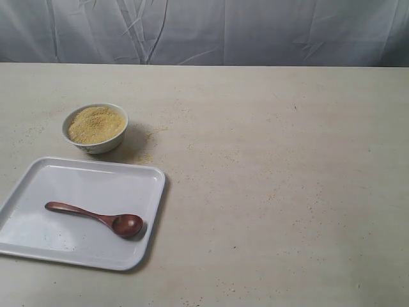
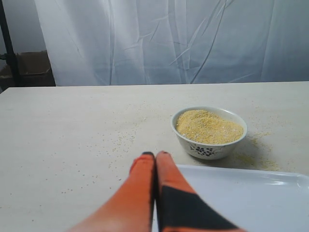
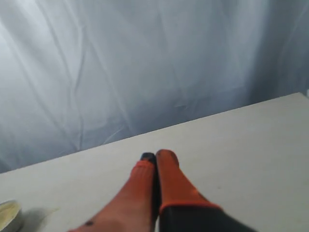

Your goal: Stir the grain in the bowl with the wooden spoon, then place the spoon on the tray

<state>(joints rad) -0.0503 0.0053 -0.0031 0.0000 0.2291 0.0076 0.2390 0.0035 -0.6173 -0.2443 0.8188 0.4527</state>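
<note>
spoon: dark reddish-brown glossy wooden spoon (image 1: pixel 96 217) lies flat on large white rectangular tray (image 1: pixel 96 182), handle toward the left arm's side | left gripper (image 2: pixel 155 154): pinched together, empty, by tray rim, nearer | right gripper (image 3: pixel 155 155): closed, empty, well apart

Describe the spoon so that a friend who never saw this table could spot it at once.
On the left of the pale table lies a flat white tray, beside a small bowl of yellow grain. The wooden spoon lies inside that tray, alone. It is the only dark, reddish-brown, slender thing among white and tan neighbours.
</note>
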